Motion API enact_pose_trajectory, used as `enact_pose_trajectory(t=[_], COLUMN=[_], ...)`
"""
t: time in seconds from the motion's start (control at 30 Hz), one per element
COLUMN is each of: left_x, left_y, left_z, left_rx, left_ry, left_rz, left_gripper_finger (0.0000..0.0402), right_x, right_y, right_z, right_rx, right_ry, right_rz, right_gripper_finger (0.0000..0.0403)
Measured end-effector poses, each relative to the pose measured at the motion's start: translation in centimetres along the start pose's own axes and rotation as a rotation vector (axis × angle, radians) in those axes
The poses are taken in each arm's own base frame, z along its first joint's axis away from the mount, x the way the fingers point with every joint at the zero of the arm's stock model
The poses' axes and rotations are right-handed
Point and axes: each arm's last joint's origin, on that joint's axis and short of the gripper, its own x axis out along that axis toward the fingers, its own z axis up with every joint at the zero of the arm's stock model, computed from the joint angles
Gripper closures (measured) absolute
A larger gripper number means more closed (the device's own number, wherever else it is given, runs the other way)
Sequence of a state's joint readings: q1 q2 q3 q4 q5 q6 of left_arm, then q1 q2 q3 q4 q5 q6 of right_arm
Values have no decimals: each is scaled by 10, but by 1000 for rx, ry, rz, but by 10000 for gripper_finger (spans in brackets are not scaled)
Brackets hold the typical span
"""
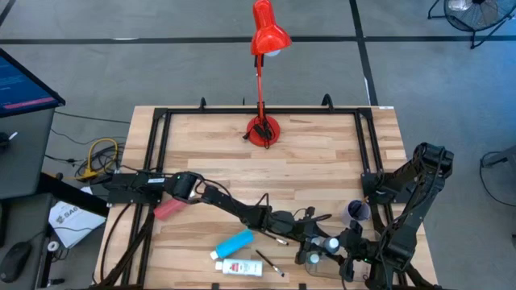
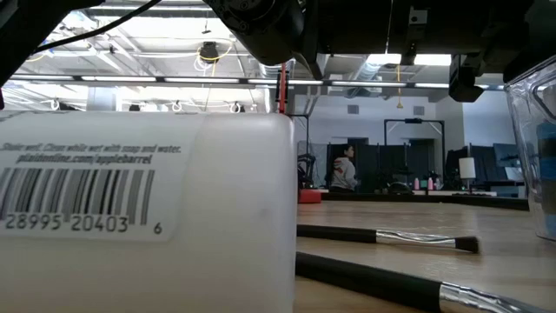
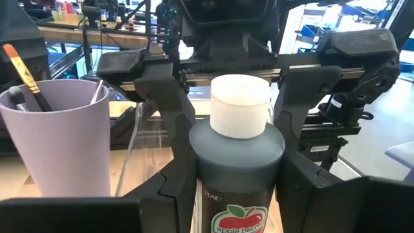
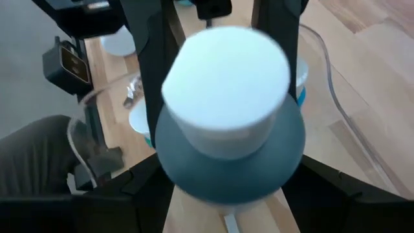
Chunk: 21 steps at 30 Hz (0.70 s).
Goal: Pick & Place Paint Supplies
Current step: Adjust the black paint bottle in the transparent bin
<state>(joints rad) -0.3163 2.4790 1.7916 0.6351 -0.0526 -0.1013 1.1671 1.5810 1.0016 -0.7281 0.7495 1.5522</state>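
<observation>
A dark grey paint bottle (image 3: 236,168) with a white cap (image 4: 226,84) stands upright between the fingers of my left gripper (image 3: 236,194), which reaches across from the table's left to the near right (image 1: 321,239). My right gripper (image 4: 226,194) slants down on it from the right (image 1: 345,248). It is open, its fingers (image 3: 169,110) standing on either side of the cap and shoulder. Beside them stands a lilac cup (image 3: 61,136) holding brushes (image 3: 26,71). A clear tray (image 4: 323,65) with teal bottles (image 4: 139,120) lies under the grippers. My left gripper pinches the bottle's dark body just below the shoulder (image 3: 197,188) between its two fingers (image 3: 169,194). The fingers lie level and come from the table's left. The bottle stands upright in the hold, cap up; its base is out of every frame.
A blue bottle (image 1: 234,242), a white tube (image 1: 238,267) and loose brushes (image 1: 270,262) lie near the front edge. A pink item (image 1: 169,208) lies under the left arm. The red lamp (image 1: 264,129) stands at the far middle. The middle of the wooden table is bare.
</observation>
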Motion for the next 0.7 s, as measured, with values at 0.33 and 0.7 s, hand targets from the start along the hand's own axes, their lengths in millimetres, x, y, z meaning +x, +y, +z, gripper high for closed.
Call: enact_pose_trajectory(t=[0.33, 0.7], left_x=[0, 0], left_y=[1, 0], left_z=[-2, -2], left_rx=[22, 35], left_ry=[18, 24], left_rz=[11, 20], left_gripper_finger=[276, 270], right_x=[0, 8], right_y=[-1, -4], right_z=[-1, 0], right_rx=[-13, -16], right_ry=[28, 32], right_rz=[-4, -41], right_gripper_finger=[152, 152])
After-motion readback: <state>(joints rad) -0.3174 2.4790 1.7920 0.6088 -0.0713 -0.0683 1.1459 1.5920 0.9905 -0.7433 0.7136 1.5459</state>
